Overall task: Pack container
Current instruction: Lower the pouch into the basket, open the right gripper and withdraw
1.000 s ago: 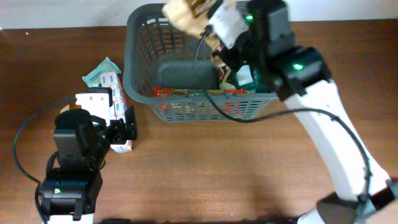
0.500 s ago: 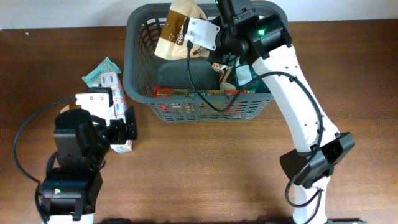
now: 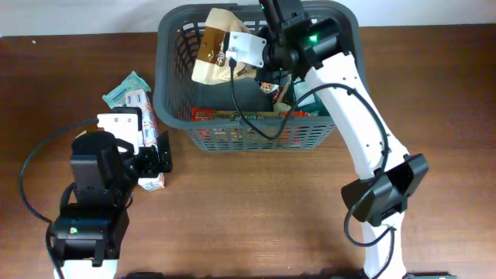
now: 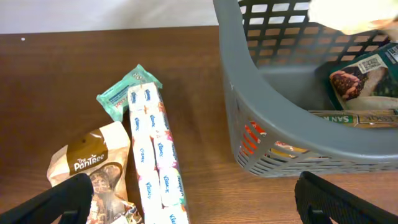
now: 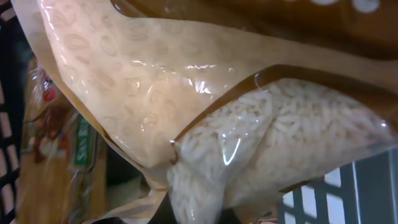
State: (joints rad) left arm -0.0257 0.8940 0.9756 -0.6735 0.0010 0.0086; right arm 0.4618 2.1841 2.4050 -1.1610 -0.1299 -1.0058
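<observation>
The container, a dark grey slotted basket [image 3: 172, 93], stands at the back centre and also shows in the left wrist view [image 4: 249, 106]. My right gripper [image 3: 260, 53] is shut on a tan and brown bag of rice [image 3: 215, 43] and holds it tilted over the basket's back left part. In the right wrist view the rice bag [image 5: 205, 106] fills the frame and hides most of the jaws [image 5: 193, 214]. My left gripper [image 3: 151, 159] is open and empty high over the table, left of the basket; its fingers [image 4: 199, 199] spread wide.
Left of the basket lie a long white tissue pack [image 4: 155, 155], a green packet [image 4: 121, 93] and a brown Pantree bag [image 4: 87, 165]. Inside the basket, flat packets [image 3: 232, 116] lie along the front wall and a green packet [image 3: 302, 97] at the right.
My right arm has brought the rice bag down and leftward, from above the basket's back rim to inside its outline. The left arm has hardly moved.
</observation>
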